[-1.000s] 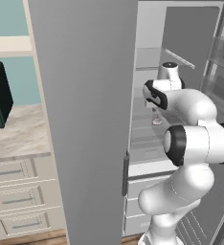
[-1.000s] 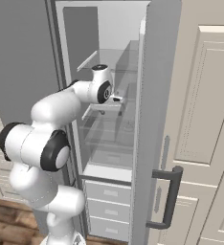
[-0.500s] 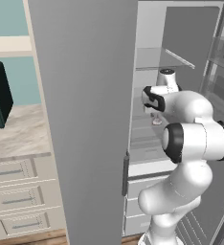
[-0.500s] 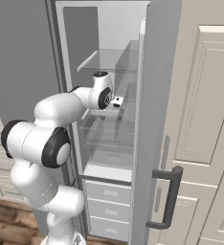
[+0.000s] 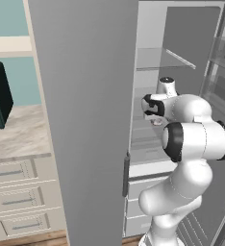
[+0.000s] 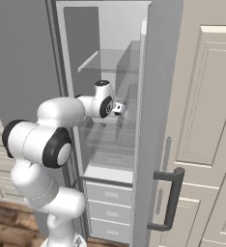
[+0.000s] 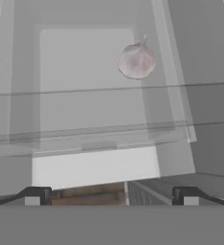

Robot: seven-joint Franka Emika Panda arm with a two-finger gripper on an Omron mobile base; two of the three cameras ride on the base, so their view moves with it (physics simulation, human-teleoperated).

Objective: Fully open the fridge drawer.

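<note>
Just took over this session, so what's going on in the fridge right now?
The white arm is reaching into the open fridge, with its gripper at mid height among the glass shelves. The hand view looks down on the clear fridge drawer, and the two finger tips stand wide apart, holding nothing. A round pinkish garlic bulb lies seen through the plastic. The gripper has no hold on the drawer.

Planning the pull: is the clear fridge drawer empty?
No. The fridge drawer holds one round pinkish item, seen through its clear plastic.
</note>
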